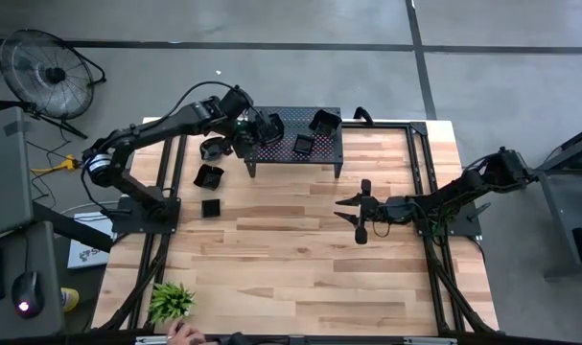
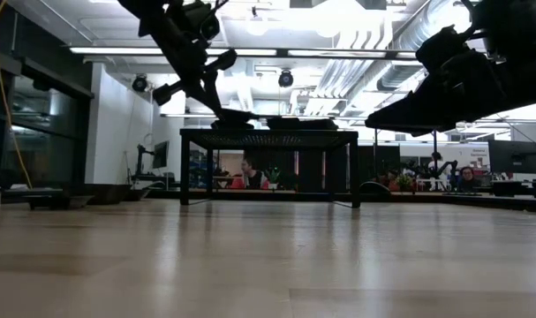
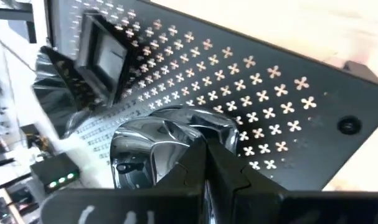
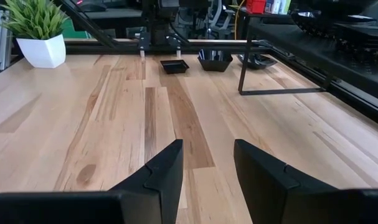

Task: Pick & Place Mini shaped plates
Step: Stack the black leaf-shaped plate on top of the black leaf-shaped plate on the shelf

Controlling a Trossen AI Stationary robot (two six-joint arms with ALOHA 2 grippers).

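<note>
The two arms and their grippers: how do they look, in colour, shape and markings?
Both arms are black and jointed. The left arm carries a blue band near its base. The right gripper has two black, wedge-shaped fingers with angular facets; the left gripper is equally black.

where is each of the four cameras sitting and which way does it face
High view: overhead, looking straight down; both arms, perforated stand, left gripper over it.
Low view: tabletop height, looking level across at the stand; arms drop in from above.
Left wrist view: on the left arm, looking down on the stand; shut fingers grip a glossy plate.
Right wrist view: on the right arm, facing across the table toward the plant; open right gripper.
Shared: all four show the stand.
</note>
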